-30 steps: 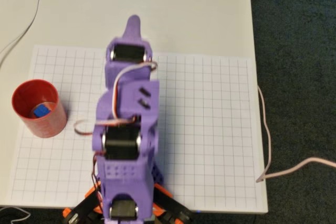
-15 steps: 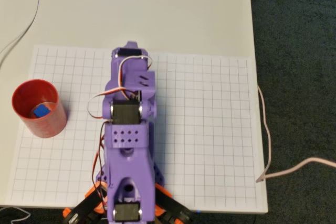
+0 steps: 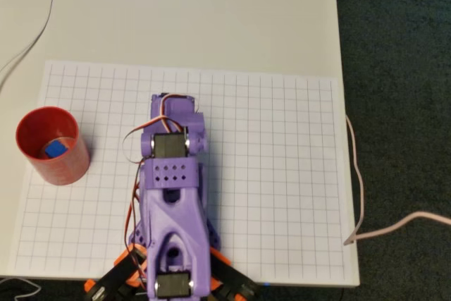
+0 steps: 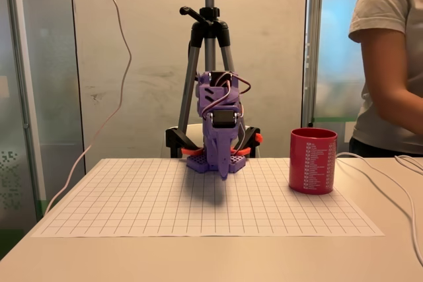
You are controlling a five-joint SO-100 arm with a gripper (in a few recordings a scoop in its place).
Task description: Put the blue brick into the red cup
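With the brick [image 3: 54, 149] lying on the floor of the cup [image 3: 51, 144] at the left edge of the overhead frame, the drop looks done, folks, and what we're watching reads as the retreat. The arm [image 3: 171, 195] is folded up over its base at the bottom centre of that view, well apart from the cup, with bare grid mat [image 3: 282, 174] between them. In the fixed view the end effector [image 4: 224, 171] points down at the mat just in front of the base, a purple tip hanging over its own shadow, and nothing blue shows on it; whether its jaws are parted or closed, I cannot tell from either angle. The cup stands upright at right of centre in that view, near the mat's edge, with a person [image 4: 390, 64] behind the table [image 4: 198, 255] at the far right. My call: the task is as good as finished, and the only thing left is to settle the arm at rest without swinging toward the cup and knocking it.
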